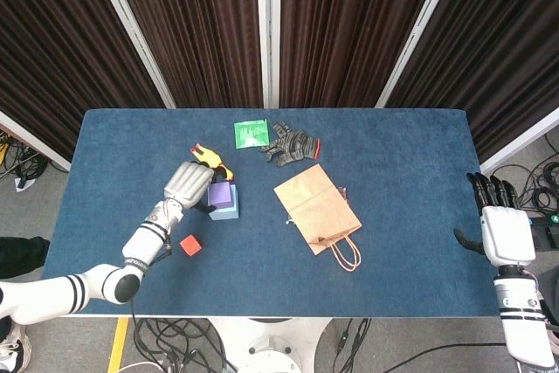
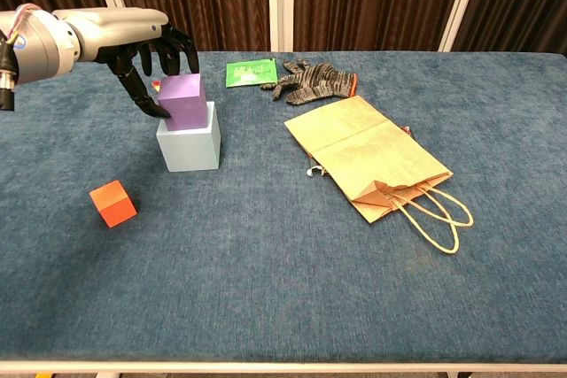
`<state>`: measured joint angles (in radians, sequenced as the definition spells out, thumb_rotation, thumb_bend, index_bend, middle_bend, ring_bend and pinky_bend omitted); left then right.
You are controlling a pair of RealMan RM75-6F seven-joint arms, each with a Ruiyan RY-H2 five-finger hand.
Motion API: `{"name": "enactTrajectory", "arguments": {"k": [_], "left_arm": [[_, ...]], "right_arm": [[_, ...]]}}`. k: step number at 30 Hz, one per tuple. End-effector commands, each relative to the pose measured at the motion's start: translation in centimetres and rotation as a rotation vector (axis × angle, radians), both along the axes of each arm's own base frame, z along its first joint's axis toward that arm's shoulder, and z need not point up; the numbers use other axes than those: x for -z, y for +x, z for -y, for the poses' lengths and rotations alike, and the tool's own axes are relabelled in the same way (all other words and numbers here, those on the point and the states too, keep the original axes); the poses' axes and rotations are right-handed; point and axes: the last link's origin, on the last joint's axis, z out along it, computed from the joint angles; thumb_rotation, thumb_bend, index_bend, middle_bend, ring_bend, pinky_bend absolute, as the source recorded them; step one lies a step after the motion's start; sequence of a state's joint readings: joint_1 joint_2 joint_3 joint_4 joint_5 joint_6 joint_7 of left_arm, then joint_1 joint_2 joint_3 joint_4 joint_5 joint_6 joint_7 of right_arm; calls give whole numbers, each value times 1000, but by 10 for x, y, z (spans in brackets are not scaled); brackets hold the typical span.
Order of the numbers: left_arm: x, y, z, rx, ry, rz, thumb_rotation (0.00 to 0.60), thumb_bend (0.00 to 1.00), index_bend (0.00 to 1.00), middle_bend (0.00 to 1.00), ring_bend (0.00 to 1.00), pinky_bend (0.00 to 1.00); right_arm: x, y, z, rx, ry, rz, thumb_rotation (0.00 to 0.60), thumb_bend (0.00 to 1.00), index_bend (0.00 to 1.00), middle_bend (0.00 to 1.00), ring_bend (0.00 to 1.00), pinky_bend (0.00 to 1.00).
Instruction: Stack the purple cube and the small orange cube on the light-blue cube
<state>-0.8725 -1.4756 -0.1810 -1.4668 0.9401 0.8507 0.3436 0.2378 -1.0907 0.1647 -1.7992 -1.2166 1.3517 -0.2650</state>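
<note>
On the blue bench [image 2: 266, 245], the light-blue cube [image 2: 189, 146] carries the purple cube [image 2: 182, 100], set squarely to give the small orange cube [image 2: 112, 203], lying apart, a flat seat. The left hand [image 2: 142, 50] curls around purple, fingertips touching; whether it grips, I cannot tell. The right hand [image 1: 502, 231] hangs spread and empty.

Blue table [image 2: 266, 289]: light-blue cube [image 2: 189, 143] left of centre, small orange cube [image 2: 113, 203] lower left, paper bag [image 2: 368, 157] centre-right, grey glove [image 2: 312, 81] and green packet [image 2: 250, 72] top centre, yellow toy [image 1: 210, 157] upper left.
</note>
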Motion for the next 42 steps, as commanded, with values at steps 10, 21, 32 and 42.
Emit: {"name": "enactTrajectory", "arguments": {"k": [10,21,32,42], "left_arm": [[-6,-3,2,-5,-31,19,600,164,258,394,285,344],[-48,-31,23,-120,59,11,600,132,184,338,239,320],[-64,-81,83,-472,202,19,600,134,185,396,241,335],[-54,-76,109,-531,105,79,600,129,185,397,241,335]], "right_arm": [[-1,-2,0,3,-1,3,600,139,0,55,0,0],[-4,-4,-1,2,-10,18,600,139,0,55,0,0],[-6,-4,5,-5,-12,22,600,139,0,56,0,0],[-3,-7,4,7,-1,26,600,139,0,56,0,0]]}}
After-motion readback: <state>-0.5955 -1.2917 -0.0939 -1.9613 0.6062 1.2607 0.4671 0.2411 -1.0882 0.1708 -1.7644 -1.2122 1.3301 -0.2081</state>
